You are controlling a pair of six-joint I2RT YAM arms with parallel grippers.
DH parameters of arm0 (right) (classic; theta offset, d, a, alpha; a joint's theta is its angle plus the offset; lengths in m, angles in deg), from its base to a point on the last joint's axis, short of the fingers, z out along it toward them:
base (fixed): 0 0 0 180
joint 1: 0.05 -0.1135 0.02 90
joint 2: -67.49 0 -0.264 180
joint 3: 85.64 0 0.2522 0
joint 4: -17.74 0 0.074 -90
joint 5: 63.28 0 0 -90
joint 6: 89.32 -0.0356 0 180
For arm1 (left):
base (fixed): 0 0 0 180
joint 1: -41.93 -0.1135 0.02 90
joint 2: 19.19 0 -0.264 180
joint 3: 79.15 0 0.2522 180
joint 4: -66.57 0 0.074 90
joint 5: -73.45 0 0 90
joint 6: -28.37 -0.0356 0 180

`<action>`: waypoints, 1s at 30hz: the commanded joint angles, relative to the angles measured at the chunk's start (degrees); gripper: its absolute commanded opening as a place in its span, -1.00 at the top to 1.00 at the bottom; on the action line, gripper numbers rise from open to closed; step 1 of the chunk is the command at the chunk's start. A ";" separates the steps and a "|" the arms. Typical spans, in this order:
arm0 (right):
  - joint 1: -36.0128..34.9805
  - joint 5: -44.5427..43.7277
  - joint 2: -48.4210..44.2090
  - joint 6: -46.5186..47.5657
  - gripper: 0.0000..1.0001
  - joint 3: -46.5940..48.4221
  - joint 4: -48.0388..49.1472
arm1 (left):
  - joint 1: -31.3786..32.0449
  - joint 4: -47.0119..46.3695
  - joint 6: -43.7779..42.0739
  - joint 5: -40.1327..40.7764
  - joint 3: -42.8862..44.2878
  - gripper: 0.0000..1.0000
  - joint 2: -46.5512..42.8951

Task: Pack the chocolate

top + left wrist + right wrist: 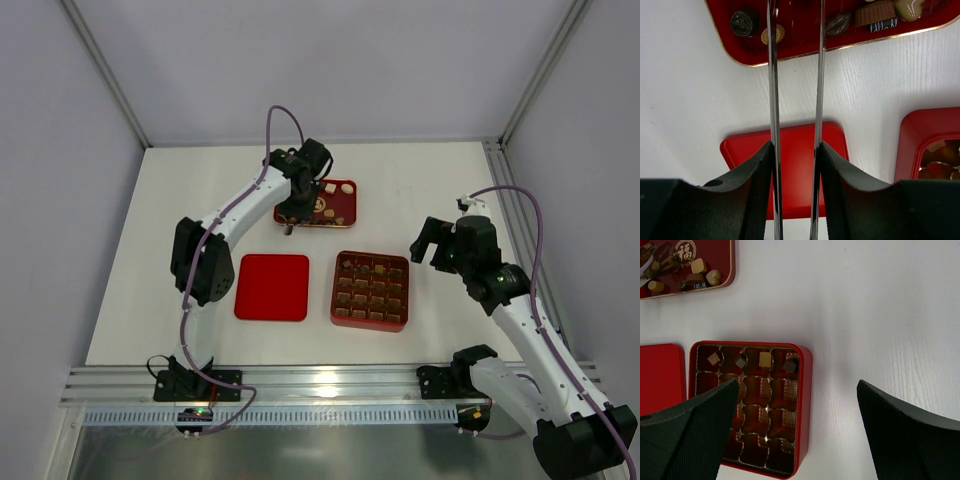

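Observation:
Loose chocolate [744, 22] in dark, tan and cream pieces lies in a shallow red tray [345, 190] at the back. My left gripper [292, 205] hangs over the tray's near left edge, shut on long metal tweezers [772, 90]. Their blades stand apart and run out of the top of the left wrist view, with nothing seen between them. The red gridded box [370, 290] holds several chocolate pieces [765, 359] in its far row. My right gripper [425, 240] is open and empty, hovering just right of the box [805, 390].
The flat red lid [272, 287] lies left of the box, below the tray; it also shows behind my left fingers [747, 147]. Grey walls and aluminium posts enclose the white table [180, 200]. A rail runs along the near edge.

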 commanded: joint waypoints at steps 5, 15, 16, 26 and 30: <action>0.17 -0.43 -1.27 0.21 -1.00 0.81 0.89 | -0.18 0.46 0.13 -0.34 0.65 0.20 -2.77; 0.17 -0.26 -1.01 0.21 -0.99 0.64 1.07 | -0.18 1.07 -0.05 0.01 1.62 0.28 -2.24; 0.17 -0.35 -1.01 0.21 -0.99 0.55 1.07 | -0.18 1.07 -0.14 0.10 1.62 0.29 -2.24; 0.17 -0.61 -1.01 0.21 -0.99 0.46 1.16 | -0.18 2.92 -0.66 1.06 5.83 0.40 -2.06; 0.26 -0.52 -0.83 0.12 -1.00 0.29 1.33 | -0.18 3.45 -0.84 1.33 7.33 0.41 -2.15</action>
